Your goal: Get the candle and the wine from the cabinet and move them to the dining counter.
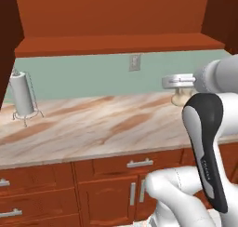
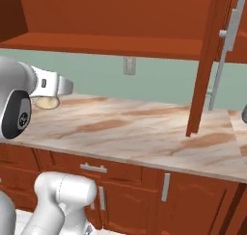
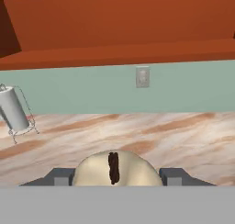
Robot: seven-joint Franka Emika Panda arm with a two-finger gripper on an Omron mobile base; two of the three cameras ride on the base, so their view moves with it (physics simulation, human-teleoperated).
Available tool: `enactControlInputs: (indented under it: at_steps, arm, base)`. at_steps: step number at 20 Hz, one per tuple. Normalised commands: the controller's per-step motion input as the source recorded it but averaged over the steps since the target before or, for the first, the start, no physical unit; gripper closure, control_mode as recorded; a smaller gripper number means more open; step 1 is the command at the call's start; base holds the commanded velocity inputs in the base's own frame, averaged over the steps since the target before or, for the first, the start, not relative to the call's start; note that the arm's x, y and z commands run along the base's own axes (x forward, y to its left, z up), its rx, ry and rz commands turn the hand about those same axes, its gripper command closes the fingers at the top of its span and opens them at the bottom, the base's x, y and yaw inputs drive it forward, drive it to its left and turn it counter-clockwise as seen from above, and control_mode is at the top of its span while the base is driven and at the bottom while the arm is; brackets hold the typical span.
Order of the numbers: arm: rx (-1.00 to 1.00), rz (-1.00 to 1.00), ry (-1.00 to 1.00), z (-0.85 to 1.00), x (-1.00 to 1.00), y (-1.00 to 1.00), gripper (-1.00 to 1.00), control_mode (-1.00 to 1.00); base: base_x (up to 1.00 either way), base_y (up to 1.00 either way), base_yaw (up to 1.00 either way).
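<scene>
Both base views share the wall counter (image 1: pixel 93 123), seemingly close.

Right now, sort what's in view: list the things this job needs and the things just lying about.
Job: candle, held in the gripper; cabinet, open.
Lying about: paper-towel roll; wall outlet; wall counter.

A pale green wall (image 1: pixel 83 77) runs behind the wall counter (image 1: pixel 93 128), which has a beige marble top with brown veins. A grey socket plate (image 1: pixel 135 62) sits on this wall. Below the counter are red-brown drawers (image 1: pixel 135 164) and doors with silver handles. At the left of the counter stands a grey paper-towel roll (image 1: pixel 22 96) on a wire stand.
</scene>
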Motion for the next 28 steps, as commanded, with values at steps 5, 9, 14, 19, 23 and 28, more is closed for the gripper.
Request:
enactControlInputs:
  at_steps: [5, 9, 14, 19, 23, 28]
  arm:
    - [0.00, 0.00, 0.00, 0.00, 0.00, 0.00, 1.00, 1.00]
    - [0.00, 0.00, 0.00, 0.00, 0.00, 0.00, 1.00, 1.00]
    - [0.00, 0.00, 0.00, 0.00, 0.00, 0.00, 1.00, 1.00]
    - [0.00, 0.00, 0.00, 0.00, 0.00, 0.00, 1.00, 1.00]
    - [0.00, 0.00, 0.00, 0.00, 0.00, 0.00, 1.00, 1.00]
    - [0.00, 0.00, 0.00, 0.00, 0.00, 0.00, 1.00, 1.00]
  base:
    - [-0.83, 0.82, 0.69]
    - [-0.43, 0.85, 0.91]
    - [-0.41, 0.84, 0.93]
    - [-0.41, 0.87, 0.92]
    - [-0.55, 0.99, 0.81]
    - [-0.73, 1.00, 0.73]
